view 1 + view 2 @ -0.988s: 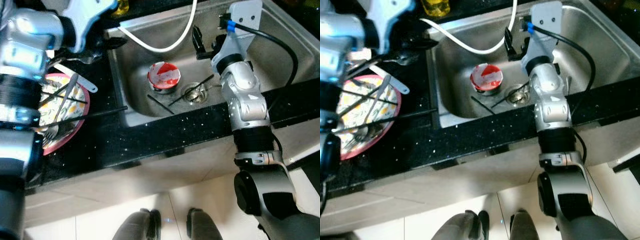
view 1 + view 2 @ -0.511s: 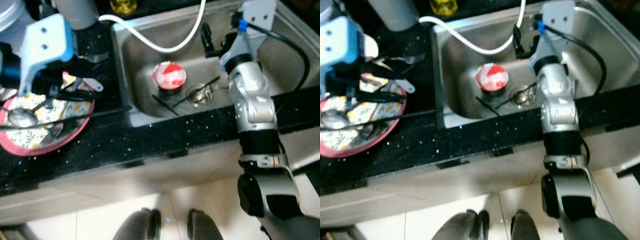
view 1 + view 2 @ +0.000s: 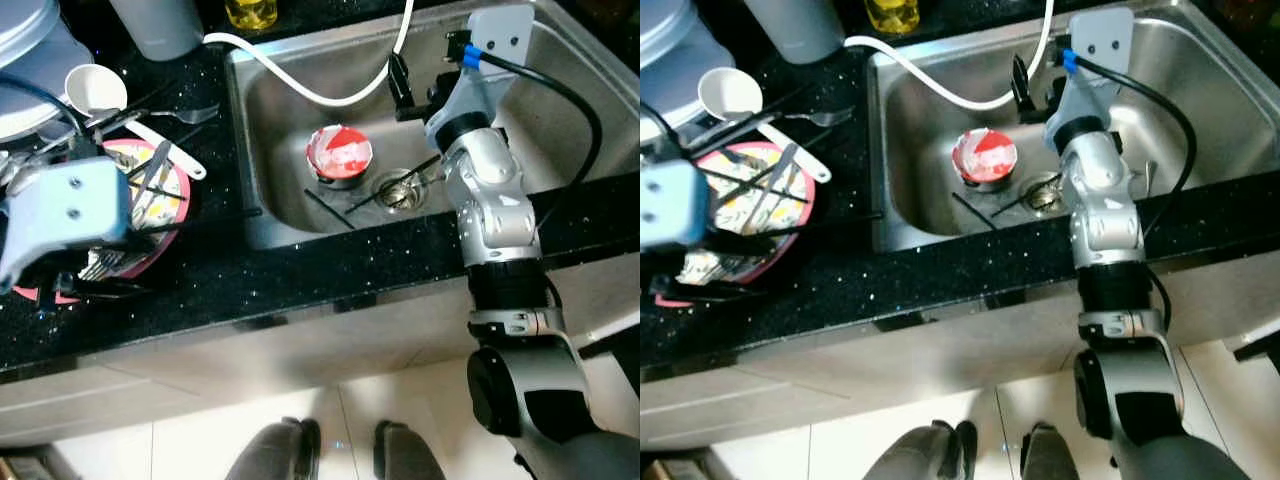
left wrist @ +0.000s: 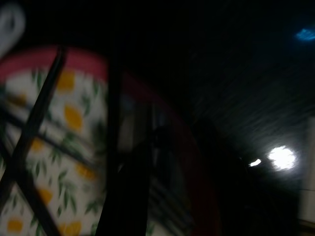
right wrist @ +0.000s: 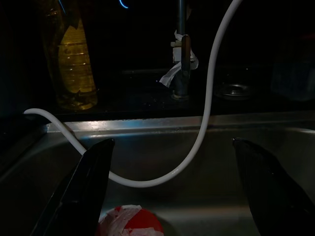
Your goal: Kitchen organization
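Observation:
A floral plate with a red rim lies on the black counter, with black chopsticks and cutlery across it. My left gripper hangs low over the plate's near edge under its blue wrist housing; the left wrist view shows the plate close and blurred. In the steel sink stands a red and white bowl next to loose chopsticks and the drain. My right gripper hovers open above the sink's back, the bowl below it.
A white hose loops from the faucet into the sink. Behind the sink stand a yellow bottle and a grey cup. A white ladle and a fork lie near the plate.
My left arm has swung from the far side of the plate down to its near edge. The head camera has shifted. My right gripper has stayed over the sink.

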